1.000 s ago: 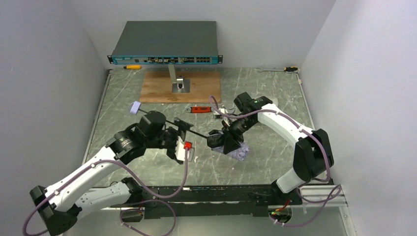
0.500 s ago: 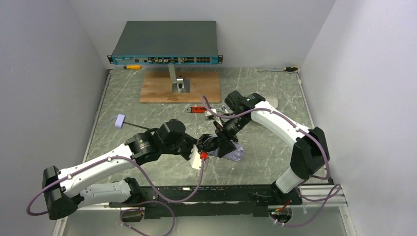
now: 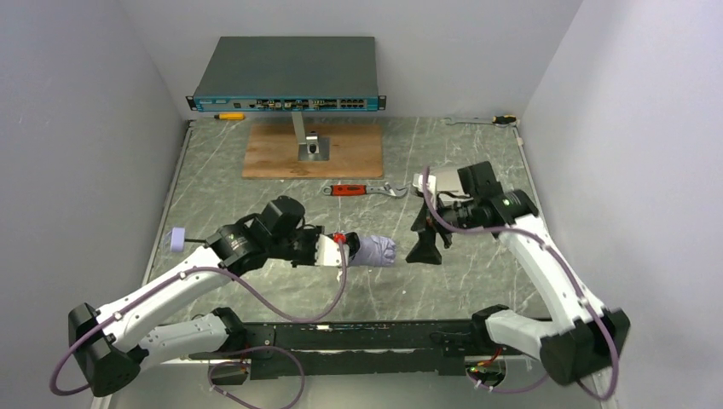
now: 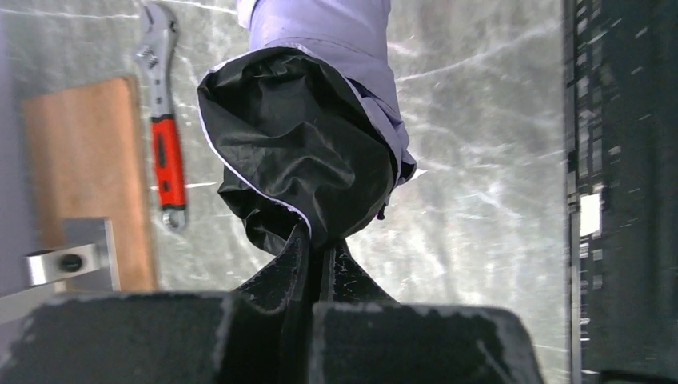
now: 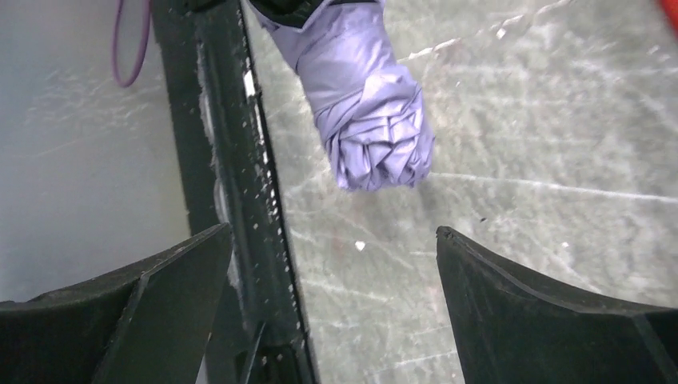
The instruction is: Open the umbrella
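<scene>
The umbrella (image 3: pixel 375 251) is held folded above the table, a lilac bundle with black lining. Its thin shaft runs left under my left arm to the lilac knob (image 3: pixel 178 239). My left gripper (image 3: pixel 344 250) is shut on the umbrella at the open end of the canopy. In the left wrist view the jaws (image 4: pixel 320 244) pinch the black lining where the umbrella (image 4: pixel 312 136) gathers. My right gripper (image 3: pixel 424 247) stands open to the right of the bundle, apart from it. The right wrist view shows the umbrella (image 5: pixel 372 120) beyond my right gripper (image 5: pixel 332 240), with nothing between the fingers.
A red-handled wrench (image 3: pixel 358 190) lies behind the umbrella. Further back is a wooden board (image 3: pixel 311 152) bearing a stand with a network switch (image 3: pixel 286 72). A yellow tool (image 3: pixel 228 116) and another tool (image 3: pixel 486 121) lie along the far edge. A black rail (image 3: pixel 367 336) runs along the near edge.
My left gripper slid along the shaft to the canopy and shut on it. My right gripper let go of the canopy, opened wide and drew back right. The knob moved left.
</scene>
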Motion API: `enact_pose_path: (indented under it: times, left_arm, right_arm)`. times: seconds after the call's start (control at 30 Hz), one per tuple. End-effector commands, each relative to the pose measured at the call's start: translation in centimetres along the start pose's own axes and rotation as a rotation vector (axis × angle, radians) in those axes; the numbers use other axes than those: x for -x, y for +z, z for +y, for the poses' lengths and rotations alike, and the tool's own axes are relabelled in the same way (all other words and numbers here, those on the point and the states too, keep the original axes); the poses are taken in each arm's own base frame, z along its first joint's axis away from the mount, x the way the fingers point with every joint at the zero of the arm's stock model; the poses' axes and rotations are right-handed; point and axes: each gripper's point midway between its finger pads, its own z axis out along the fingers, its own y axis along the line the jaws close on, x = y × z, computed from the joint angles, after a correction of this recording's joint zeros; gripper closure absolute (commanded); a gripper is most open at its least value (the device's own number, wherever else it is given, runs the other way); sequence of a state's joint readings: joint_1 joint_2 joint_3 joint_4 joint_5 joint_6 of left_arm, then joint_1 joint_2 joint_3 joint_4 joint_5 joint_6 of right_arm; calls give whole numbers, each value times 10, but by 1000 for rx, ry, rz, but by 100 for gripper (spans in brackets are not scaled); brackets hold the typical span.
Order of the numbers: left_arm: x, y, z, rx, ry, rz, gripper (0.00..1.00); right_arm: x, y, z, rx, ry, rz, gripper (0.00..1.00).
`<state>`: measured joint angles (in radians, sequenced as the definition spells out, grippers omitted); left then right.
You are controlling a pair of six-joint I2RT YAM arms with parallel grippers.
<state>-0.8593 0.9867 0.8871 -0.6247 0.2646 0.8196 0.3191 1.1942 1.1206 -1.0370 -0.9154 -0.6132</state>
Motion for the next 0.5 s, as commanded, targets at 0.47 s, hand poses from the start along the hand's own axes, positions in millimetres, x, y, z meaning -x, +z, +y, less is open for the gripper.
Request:
enact_pose_path:
  times: [0.47]
  left_arm:
    - [94, -39, 15, -334, -536, -471, 100]
  right_arm:
    - [46, 22, 18, -264, -760, -193, 0]
